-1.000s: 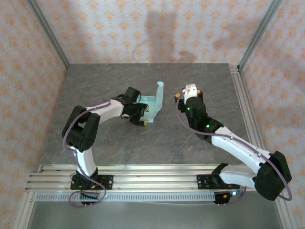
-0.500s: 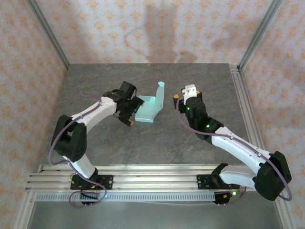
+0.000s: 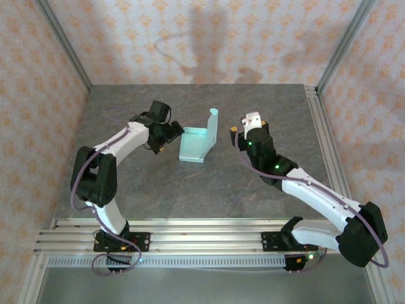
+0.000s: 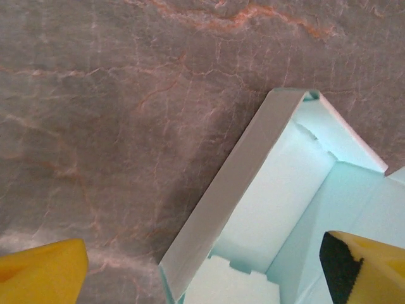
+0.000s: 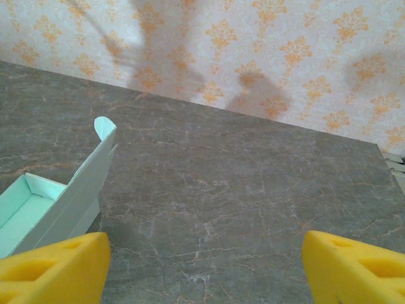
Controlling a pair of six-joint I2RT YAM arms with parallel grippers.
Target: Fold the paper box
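Top external shows paper box (image 3: 193,147) well apart from every table (image 3: 209,190) edge.

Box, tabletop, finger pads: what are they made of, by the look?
Paper box: thin matte card, pale mint; crisp folds, die-cut tabs. Table: grey-brown veined stone look, faint sheen; maybe printed laminate. Fingertips: yellow, matte, probably plastic or rubber; cannot tell which.
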